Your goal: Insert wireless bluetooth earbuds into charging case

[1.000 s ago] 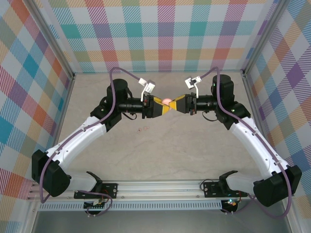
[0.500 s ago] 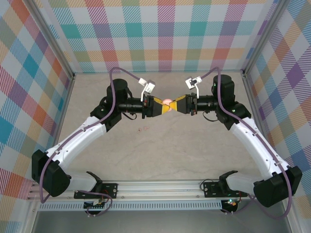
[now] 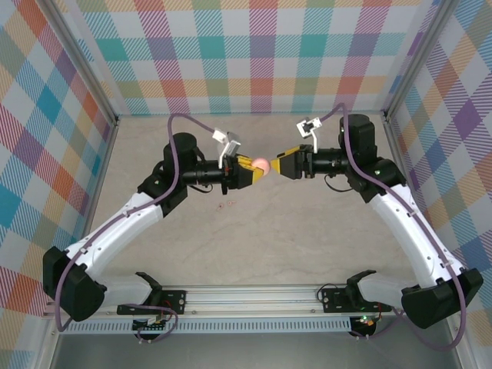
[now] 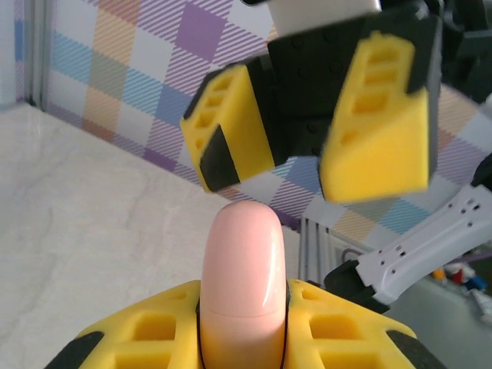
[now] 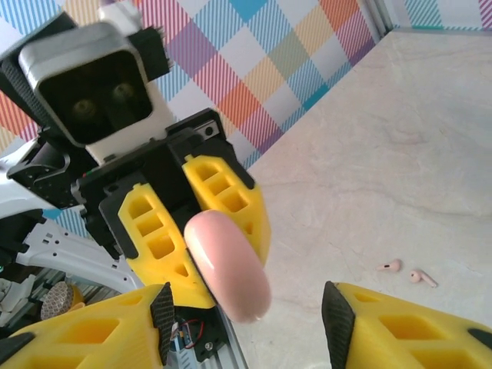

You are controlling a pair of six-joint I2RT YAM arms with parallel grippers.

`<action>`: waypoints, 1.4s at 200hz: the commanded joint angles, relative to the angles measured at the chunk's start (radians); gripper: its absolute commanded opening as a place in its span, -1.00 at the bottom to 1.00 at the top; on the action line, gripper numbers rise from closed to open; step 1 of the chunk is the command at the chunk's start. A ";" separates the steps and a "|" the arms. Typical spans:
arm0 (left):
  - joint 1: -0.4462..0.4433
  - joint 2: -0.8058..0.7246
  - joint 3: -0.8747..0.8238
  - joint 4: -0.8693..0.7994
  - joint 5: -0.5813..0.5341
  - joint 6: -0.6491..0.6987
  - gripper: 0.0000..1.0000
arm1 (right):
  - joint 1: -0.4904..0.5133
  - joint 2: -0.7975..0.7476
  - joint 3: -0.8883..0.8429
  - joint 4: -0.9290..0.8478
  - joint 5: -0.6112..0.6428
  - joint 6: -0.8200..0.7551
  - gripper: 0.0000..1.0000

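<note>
Pale stone-look surface, both arms meeting in the air over its far half. Left arm: left jaws clamped on the pink charging case, rounded end sticking out. Right arm: right jaws spread apart, facing the case, not touching it. Two pale pink earbuds lie side by side on the surface, probably the faint specks below the left jaws from above.

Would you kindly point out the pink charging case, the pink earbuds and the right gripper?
pink charging case [image 4: 244, 284], left wrist view, middle of its shell.
pink earbuds [image 5: 392, 266], right wrist view, head of the left one.
right gripper [image 4: 301, 173], left wrist view, midway between its open jaws.
</note>
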 commanded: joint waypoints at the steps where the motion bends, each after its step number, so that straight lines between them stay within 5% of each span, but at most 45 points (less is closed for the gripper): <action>1: -0.016 -0.043 -0.033 0.090 -0.018 0.160 -0.68 | 0.014 -0.007 0.042 -0.077 0.010 -0.053 0.13; 280: -0.047 -0.048 0.011 -0.010 0.024 0.247 -0.72 | 0.096 0.039 0.122 -0.143 0.263 -0.040 0.25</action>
